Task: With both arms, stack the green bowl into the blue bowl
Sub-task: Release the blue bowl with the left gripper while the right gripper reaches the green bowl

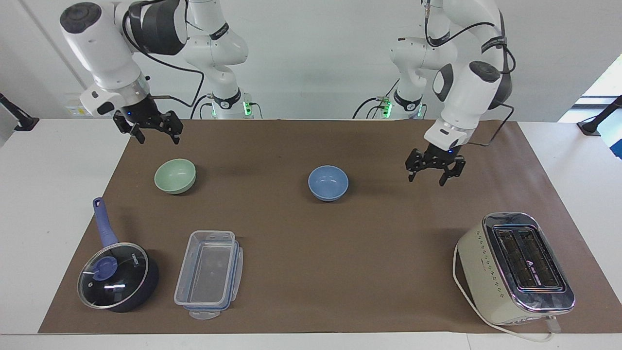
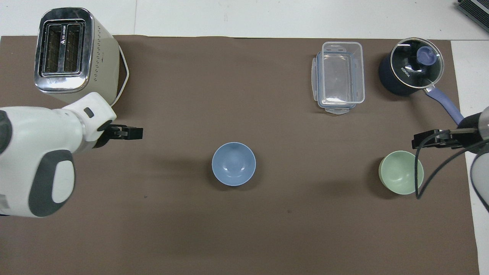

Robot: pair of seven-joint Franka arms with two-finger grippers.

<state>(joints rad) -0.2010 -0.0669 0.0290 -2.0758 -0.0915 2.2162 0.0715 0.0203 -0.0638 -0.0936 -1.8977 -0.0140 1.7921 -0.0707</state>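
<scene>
The green bowl [image 1: 175,175] sits upright on the brown mat toward the right arm's end of the table; it also shows in the overhead view [image 2: 401,172]. The blue bowl [image 1: 328,183] sits upright and empty at the middle of the mat, as the overhead view [image 2: 233,164] shows too. My left gripper [image 1: 426,179] [image 2: 134,133] is open and empty, in the air over bare mat between the blue bowl and the toaster. My right gripper [image 1: 158,139] [image 2: 425,139] is open and empty, raised over the mat beside the green bowl.
A cream toaster [image 1: 515,267] with its cord stands at the left arm's end, farther from the robots. A clear plastic container [image 1: 209,274] and a dark blue glass-lidded saucepan [image 1: 116,274] sit farther from the robots than the green bowl. The brown mat [image 1: 311,253] covers most of the table.
</scene>
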